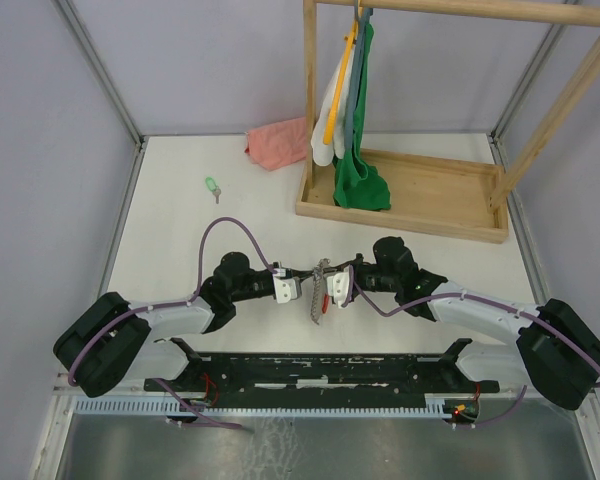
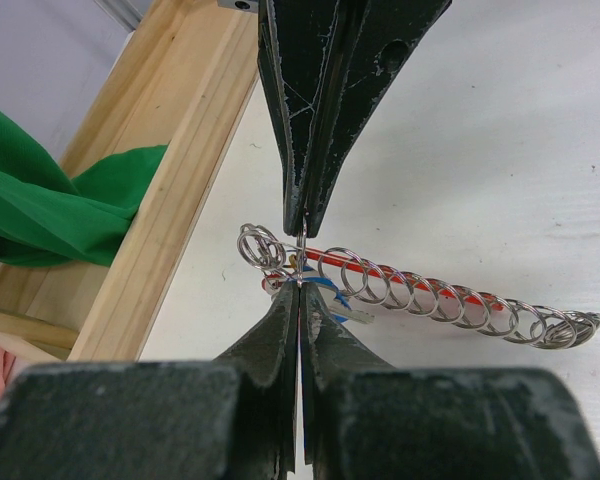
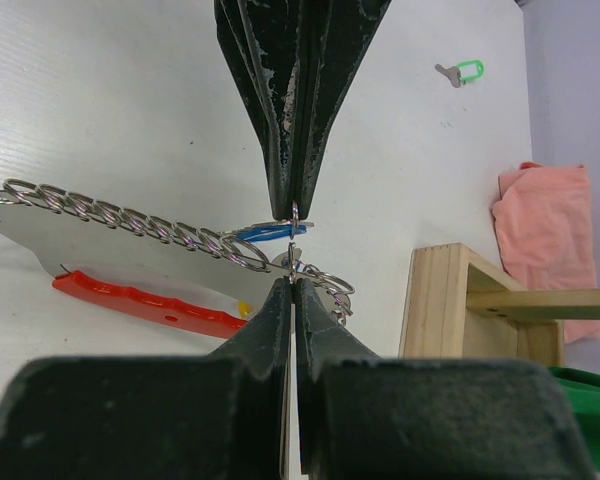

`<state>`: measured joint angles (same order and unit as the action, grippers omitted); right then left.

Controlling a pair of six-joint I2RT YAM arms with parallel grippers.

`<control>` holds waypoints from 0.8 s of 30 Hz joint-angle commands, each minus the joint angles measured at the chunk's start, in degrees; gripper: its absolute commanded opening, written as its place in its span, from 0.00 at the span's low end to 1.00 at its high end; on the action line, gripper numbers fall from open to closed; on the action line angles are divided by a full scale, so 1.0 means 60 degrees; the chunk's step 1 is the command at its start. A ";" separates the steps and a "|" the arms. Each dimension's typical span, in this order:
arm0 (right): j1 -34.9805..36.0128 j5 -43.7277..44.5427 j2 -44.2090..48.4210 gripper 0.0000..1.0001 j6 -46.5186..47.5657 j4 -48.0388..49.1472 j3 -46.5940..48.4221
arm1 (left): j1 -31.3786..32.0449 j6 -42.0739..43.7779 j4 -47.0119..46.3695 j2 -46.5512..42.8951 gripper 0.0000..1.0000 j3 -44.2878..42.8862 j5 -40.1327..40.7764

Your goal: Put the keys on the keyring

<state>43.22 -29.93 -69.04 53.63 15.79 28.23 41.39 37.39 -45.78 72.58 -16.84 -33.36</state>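
Green-capped key (image 1: 212, 187) lies far left on the table (image 1: 170, 250), blade pointing near, well apart from the keyring (image 1: 316, 300) that left gripper (image 2: 300, 262) and right gripper (image 3: 294, 245) both pinch shut; left arm nearer.

Silver metal keyring (image 2: 420, 295): polished, glossy wire loops. Red plastic strap (image 3: 150, 300): smooth, shiny. Light green plastic key cover (image 1: 211, 185): glossy. Pale wooden rack frame (image 2: 170, 190): bare, matt grain. Pink cloth (image 3: 545, 240): soft, matt.
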 commanded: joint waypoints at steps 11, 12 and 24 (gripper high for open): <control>-0.0026 -0.0205 0.0285 0.01 -0.0106 0.0532 0.0030 | 0.0016 -0.0397 -0.0264 -0.0021 0.03 -0.0192 -0.0195; -0.0024 -0.0209 0.0298 0.01 -0.0097 0.0532 0.0031 | 0.0016 -0.0406 -0.0267 -0.0005 0.03 -0.0196 -0.0196; -0.0022 -0.0237 0.0268 0.01 -0.0119 0.0575 0.0021 | 0.0017 -0.0416 -0.0258 -0.0009 0.03 -0.0211 -0.0240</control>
<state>43.22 -29.95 -68.93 53.63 15.81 28.23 41.39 37.39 -45.76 72.58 -16.84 -33.36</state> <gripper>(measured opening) 0.015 0.034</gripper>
